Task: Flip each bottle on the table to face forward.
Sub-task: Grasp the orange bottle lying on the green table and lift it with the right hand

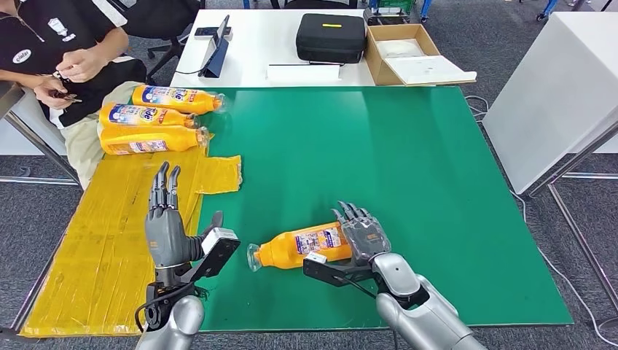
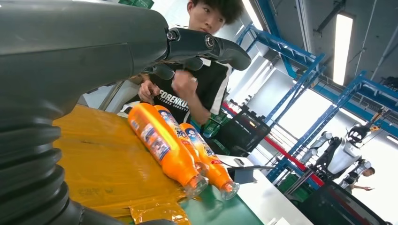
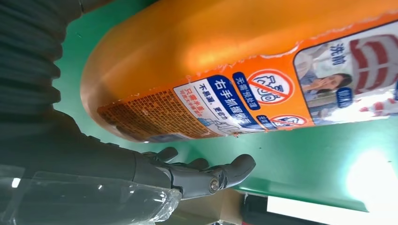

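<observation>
- Fingers [image 1: 355,214] of the right hand [image 1: 364,235] reach past the far side of the base end of the lone orange bottle [image 1: 302,246]; the wrist view shows them straight beside its back label, with a gap between, not wrapped around it.
- That bottle lies on its side on the green bench [image 1: 408,182], cap toward the left hand [image 1: 166,226].
- Left hand is up, fingers straight and apart, holding nothing, over the yellow sheet [image 1: 102,240].
- Three more bottles [image 1: 153,117] lie together at the far left corner, near a seated person [image 1: 65,51].
- Step, I'd say: rolling this bottle; next it needs a hold to turn the front label up.
</observation>
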Controlling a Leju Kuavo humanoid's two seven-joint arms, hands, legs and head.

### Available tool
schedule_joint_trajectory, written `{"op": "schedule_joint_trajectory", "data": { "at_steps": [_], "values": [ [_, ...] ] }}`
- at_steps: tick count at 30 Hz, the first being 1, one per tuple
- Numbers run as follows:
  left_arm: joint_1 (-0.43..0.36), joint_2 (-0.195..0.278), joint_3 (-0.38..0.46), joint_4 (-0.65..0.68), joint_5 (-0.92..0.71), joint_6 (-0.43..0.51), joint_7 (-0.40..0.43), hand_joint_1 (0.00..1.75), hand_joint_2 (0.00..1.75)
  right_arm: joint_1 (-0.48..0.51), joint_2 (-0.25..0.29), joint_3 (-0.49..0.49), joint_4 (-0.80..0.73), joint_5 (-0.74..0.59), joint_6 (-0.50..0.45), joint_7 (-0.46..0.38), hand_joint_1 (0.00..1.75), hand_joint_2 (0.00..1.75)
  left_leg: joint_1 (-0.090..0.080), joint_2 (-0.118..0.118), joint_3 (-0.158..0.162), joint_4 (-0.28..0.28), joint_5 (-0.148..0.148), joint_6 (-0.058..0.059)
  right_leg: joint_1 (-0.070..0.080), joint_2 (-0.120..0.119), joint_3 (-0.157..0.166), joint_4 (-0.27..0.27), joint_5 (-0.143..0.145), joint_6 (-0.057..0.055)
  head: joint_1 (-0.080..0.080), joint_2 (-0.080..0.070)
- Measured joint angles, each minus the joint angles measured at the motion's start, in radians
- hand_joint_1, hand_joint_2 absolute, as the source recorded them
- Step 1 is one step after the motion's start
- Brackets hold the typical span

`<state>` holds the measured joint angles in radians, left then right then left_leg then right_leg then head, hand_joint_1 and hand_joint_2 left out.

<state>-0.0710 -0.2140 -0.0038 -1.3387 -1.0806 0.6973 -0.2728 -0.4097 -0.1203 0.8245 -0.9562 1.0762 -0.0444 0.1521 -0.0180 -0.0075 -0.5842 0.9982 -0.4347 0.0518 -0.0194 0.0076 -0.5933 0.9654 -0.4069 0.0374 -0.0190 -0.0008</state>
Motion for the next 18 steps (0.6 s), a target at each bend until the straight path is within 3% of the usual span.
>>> {"op": "schedule_joint_trajectory", "data": {
  "at_steps": [3, 13, 17, 18],
  "values": [
    [-0.001, 0.000, 0.004, 0.006, 0.001, 0.000, -0.011, 0.00, 1.75, -0.011, 0.013, -0.002, 0.030, -0.014, -0.002, -0.011, 0.93, 1.75, 0.000, 0.000, 0.000, 0.000, 0.000, 0.000, 0.000, 0.000, 0.000, 0.000, 0.000, 0.000, 0.000, 0.000],
    [-0.004, -0.005, 0.017, 0.019, 0.004, 0.000, -0.024, 0.00, 1.75, -0.035, 0.048, -0.002, 0.090, -0.023, -0.010, -0.024, 0.93, 1.75, 0.000, 0.000, 0.000, 0.000, 0.000, 0.000, 0.000, 0.000, 0.000, 0.000, 0.000, 0.000, 0.000, 0.000],
    [-0.004, -0.006, 0.019, 0.020, 0.004, 0.000, -0.024, 0.00, 1.75, -0.039, 0.052, -0.002, 0.097, -0.023, -0.012, -0.024, 1.71, 1.75, 0.000, 0.000, 0.000, 0.000, 0.000, 0.000, 0.000, 0.000, 0.000, 0.000, 0.000, 0.000, 0.000, 0.000],
    [-0.004, -0.006, 0.020, 0.020, 0.005, 0.000, -0.024, 0.00, 1.75, -0.039, 0.053, -0.002, 0.098, -0.023, -0.012, -0.024, 1.74, 1.75, 0.000, 0.000, 0.000, 0.000, 0.000, 0.000, 0.000, 0.000, 0.000, 0.000, 0.000, 0.000, 0.000, 0.000]
  ]
}}
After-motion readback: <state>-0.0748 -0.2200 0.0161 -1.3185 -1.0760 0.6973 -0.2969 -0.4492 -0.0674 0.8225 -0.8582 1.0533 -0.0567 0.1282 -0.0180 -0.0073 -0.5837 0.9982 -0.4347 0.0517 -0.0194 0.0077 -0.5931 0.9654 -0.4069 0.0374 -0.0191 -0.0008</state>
